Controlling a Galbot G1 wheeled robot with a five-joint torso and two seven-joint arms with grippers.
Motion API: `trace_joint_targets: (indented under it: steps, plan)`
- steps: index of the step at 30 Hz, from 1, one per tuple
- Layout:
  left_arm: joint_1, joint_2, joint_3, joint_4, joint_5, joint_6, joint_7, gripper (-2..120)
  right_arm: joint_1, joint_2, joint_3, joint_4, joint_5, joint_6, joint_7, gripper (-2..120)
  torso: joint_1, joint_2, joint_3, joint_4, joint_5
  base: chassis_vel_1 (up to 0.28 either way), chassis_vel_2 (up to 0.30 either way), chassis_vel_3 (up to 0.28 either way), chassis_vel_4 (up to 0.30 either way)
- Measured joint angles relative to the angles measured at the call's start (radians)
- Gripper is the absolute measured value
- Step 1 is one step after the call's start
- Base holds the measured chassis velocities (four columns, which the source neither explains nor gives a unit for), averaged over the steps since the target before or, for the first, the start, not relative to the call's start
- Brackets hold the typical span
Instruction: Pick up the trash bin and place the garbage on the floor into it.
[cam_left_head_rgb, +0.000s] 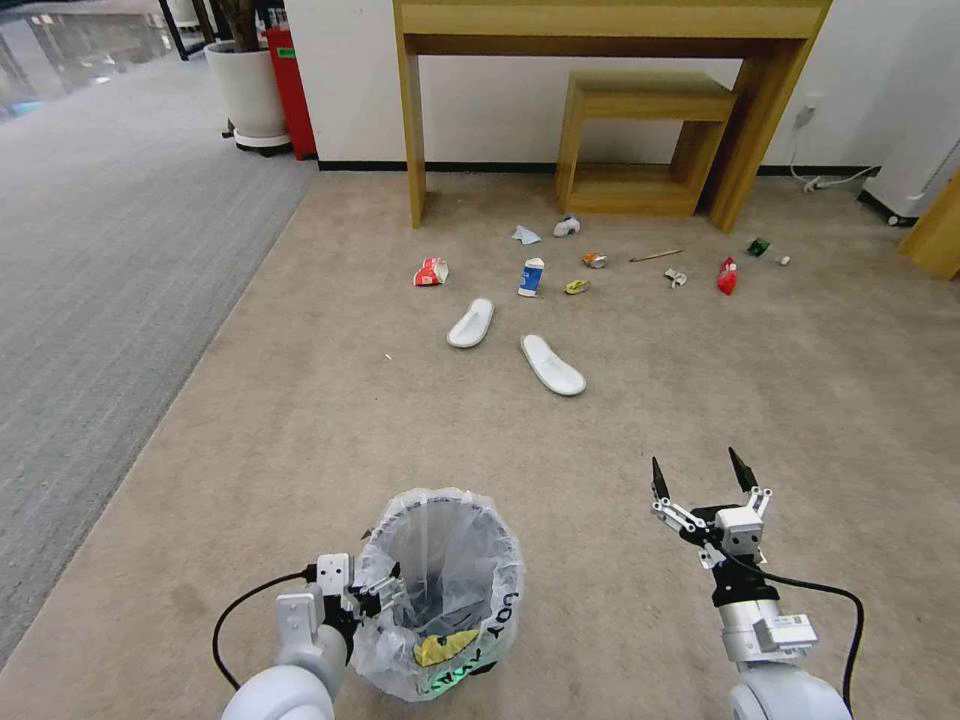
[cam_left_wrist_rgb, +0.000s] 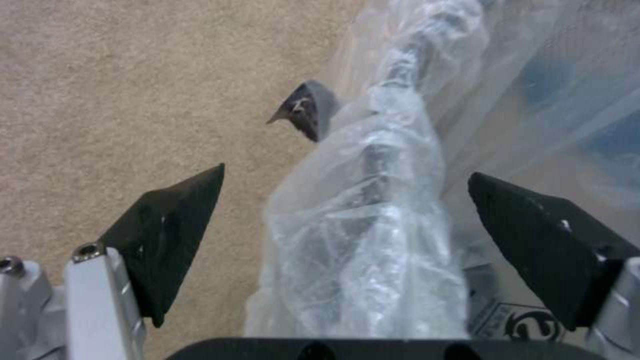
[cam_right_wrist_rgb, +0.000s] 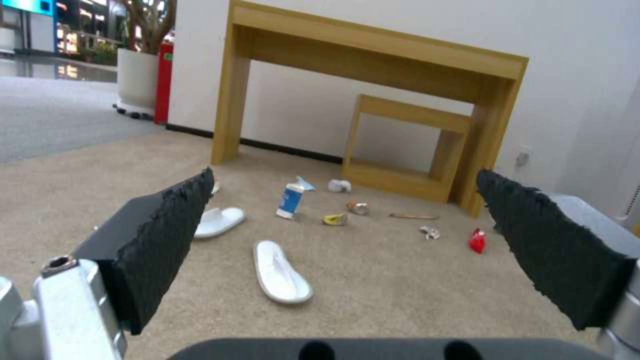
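Note:
The trash bin (cam_left_head_rgb: 440, 590), black with a translucent bag (cam_left_wrist_rgb: 373, 215) over its rim, stands on the beige carpet floor (cam_left_head_rgb: 700, 380) at the near centre. My left gripper (cam_left_head_rgb: 385, 590) is open at the bin's left rim; in the left wrist view its fingers (cam_left_wrist_rgb: 167, 240) straddle the bagged rim without touching it. My right gripper (cam_left_head_rgb: 705, 480) hangs open and empty to the bin's right. The garbage lies farther ahead: two white slippers (cam_left_head_rgb: 470, 323) (cam_left_head_rgb: 552, 364), a red cup (cam_left_head_rgb: 431, 271), a carton (cam_left_head_rgb: 530, 277), a can (cam_left_head_rgb: 594, 260), a stick (cam_left_head_rgb: 656, 256) and a red wrapper (cam_left_head_rgb: 726, 275).
A tall wooden table (cam_left_head_rgb: 600, 20) with a small wooden shelf (cam_left_head_rgb: 640, 140) under it stands against the far wall. Grey striped carpet (cam_left_head_rgb: 100, 250) runs along the left. A white planter (cam_left_head_rgb: 245, 90) and a red box (cam_left_head_rgb: 292, 90) sit at the far left.

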Motion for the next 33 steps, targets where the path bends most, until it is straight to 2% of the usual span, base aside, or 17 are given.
trace_joint_targets:
  steps: [4,8,11,15,19,25,33]
  plan:
    - [-0.011,0.028,0.013,0.004,-0.019,0.013,-0.022,95,0.007,-0.003,-0.001,-0.008,0.002,0.000,0.000,100,0.000,0.000,0.000,0.0000,-0.0001,0.000,0.000,0.000,0.000]
    - [-0.019,0.116,0.025,-0.013,-0.084,0.053,-0.101,95,0.019,-0.001,-0.005,-0.033,0.004,0.008,-0.002,100,0.000,0.000,0.000,0.0000,0.0002,0.000,0.000,0.000,0.000]
    - [-0.027,0.143,0.038,-0.023,-0.106,0.064,-0.122,94,0.023,0.002,-0.008,-0.039,0.004,0.011,-0.004,100,0.000,0.000,0.000,0.0000,0.0001,0.000,0.000,0.000,0.000]
    - [-0.030,0.148,0.048,-0.048,-0.155,0.080,-0.150,93,0.033,0.005,-0.010,-0.050,0.005,0.016,-0.005,100,0.000,0.000,0.000,0.0000,0.0001,0.000,0.000,0.000,0.000]
    - [-0.027,0.128,0.067,-0.073,-0.171,0.091,-0.153,93,0.040,0.005,-0.011,-0.058,0.006,0.023,-0.005,100,0.000,0.000,0.000,0.0000,0.0000,0.000,0.000,0.000,0.000]
    - [-0.042,0.104,0.079,-0.078,-0.191,0.105,-0.164,93,0.042,0.005,-0.011,-0.060,0.007,0.027,-0.005,100,0.000,0.000,0.000,0.0000,0.0000,0.000,0.000,0.000,0.000]
    - [-0.066,0.107,0.097,-0.067,-0.210,0.112,-0.179,89,0.031,0.003,-0.005,-0.058,0.008,0.045,-0.006,100,0.000,0.000,0.000,0.0000,0.0001,0.000,0.000,0.000,0.000]
